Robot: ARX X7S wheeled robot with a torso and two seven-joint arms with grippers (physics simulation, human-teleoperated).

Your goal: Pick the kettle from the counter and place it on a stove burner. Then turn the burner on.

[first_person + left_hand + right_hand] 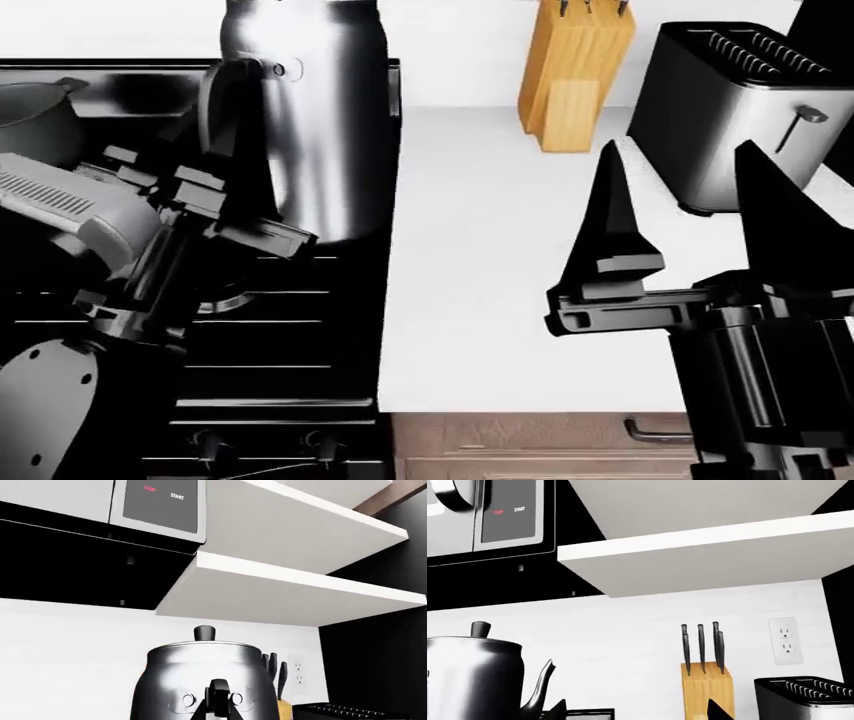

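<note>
A wooden knife block (574, 75) with dark-handled knives stands against the white back wall. Just beside it sits a boxy steel toaster (727, 110), its lever facing forward. A wall outlet (785, 641) is above the toaster. A microwave (157, 505) hangs beside white shelves (300, 585).

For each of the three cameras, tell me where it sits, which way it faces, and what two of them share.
Head view: on the head, looking down over stove and counter; left gripper and right gripper show.
Left wrist view: by the left gripper, looking up past the kettle to microwave and shelves; dark fingertips visible.
Right wrist view: by the right gripper, facing the wall; dark fingertips show.
All three share the kettle, knife block and toaster.
</note>
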